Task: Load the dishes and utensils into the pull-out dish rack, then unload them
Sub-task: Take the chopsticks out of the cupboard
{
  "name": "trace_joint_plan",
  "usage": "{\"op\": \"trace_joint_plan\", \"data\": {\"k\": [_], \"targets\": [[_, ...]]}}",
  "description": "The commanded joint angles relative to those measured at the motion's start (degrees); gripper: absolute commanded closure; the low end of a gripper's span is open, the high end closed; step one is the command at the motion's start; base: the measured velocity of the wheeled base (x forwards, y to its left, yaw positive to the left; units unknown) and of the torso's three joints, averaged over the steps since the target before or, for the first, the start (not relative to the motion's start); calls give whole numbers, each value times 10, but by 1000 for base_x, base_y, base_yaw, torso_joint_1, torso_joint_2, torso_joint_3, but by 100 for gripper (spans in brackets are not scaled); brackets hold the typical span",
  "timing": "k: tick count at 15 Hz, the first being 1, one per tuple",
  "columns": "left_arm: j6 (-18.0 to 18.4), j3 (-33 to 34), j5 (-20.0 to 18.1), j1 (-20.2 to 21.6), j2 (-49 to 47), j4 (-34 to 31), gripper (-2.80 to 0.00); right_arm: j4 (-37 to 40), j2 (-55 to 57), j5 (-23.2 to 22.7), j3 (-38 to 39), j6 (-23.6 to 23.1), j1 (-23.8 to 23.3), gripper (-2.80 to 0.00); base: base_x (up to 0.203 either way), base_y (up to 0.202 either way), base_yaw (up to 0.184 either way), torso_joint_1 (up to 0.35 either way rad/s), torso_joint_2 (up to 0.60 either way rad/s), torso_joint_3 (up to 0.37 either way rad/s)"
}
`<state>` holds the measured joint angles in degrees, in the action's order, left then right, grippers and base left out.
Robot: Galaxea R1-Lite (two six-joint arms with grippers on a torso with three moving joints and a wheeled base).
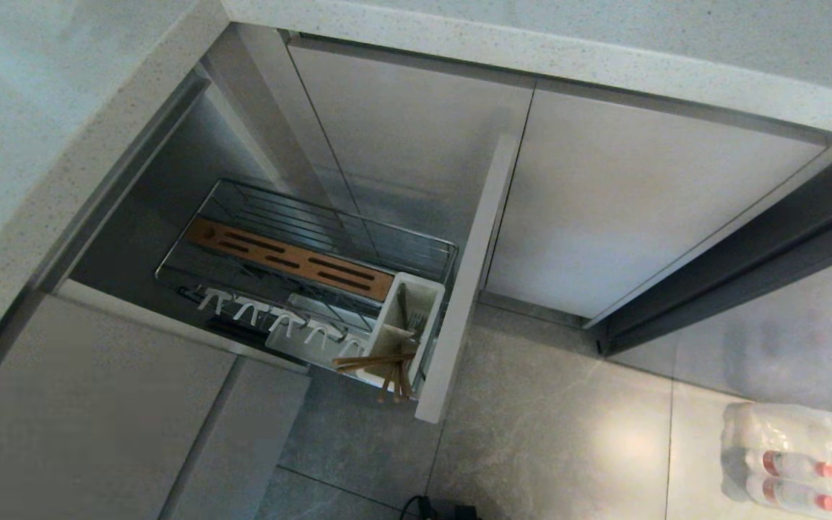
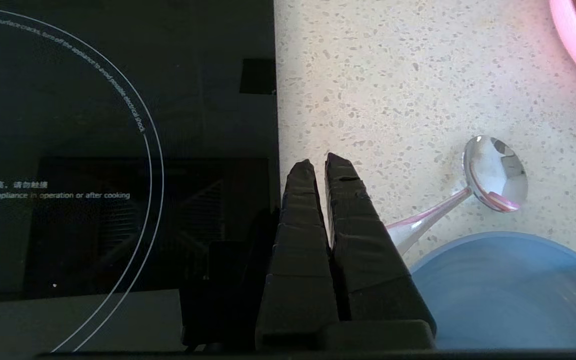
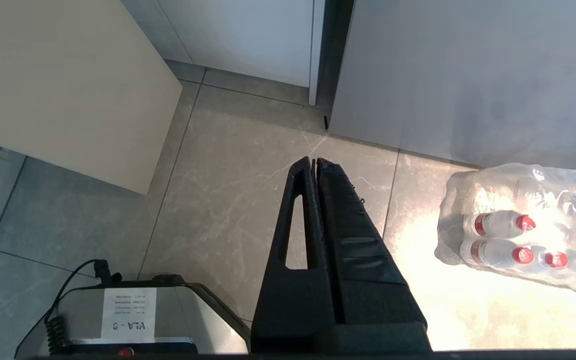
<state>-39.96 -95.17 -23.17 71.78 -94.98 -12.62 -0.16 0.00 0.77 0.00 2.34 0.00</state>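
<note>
The pull-out dish rack (image 1: 300,267) is slid all the way out of the cabinet: chrome wire basket, brown slotted wooden strip (image 1: 293,258) running along its middle, a row of white plastic plate prongs (image 1: 271,321) on the near side with nothing standing in them, and a beige front panel (image 1: 470,274) at the end. The white utensil caddy (image 1: 405,321) sits in the corner right by that panel. The light-brown chopsticks (image 1: 380,365) are in the caddy's near end, tilted way over, ends poking out past the rim. The fork (image 1: 417,318) stands in the caddy too, tines up. The blue-grey bowl (image 2: 508,292) sits up on the speckled counter.
</note>
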Motion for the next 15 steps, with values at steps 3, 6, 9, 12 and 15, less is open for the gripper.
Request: {"op": "trace_joint_plan", "data": {"k": [3,6,9,12,15], "targets": [[0,1,-1,0,0,-1,0,0,1,0,0,0,0,0,0,0,0,0,0,0],[1,1,-2,0,1,-1,-280,0,1,0,0,0,0,0,0,0,0,0,0,0],[1,1,-2,0,5,-2,-280,0,0,0,0,0,0,0,0,0,0,0,0,0],[0,-2,-2,1,15,0,-280,0,1,0,0,0,0,0,0,0,0,0,0,0],[0,-7,-1,0,44,2,-280,0,1,0,0,0,0,0,0,0,0,0,0,0]]}}
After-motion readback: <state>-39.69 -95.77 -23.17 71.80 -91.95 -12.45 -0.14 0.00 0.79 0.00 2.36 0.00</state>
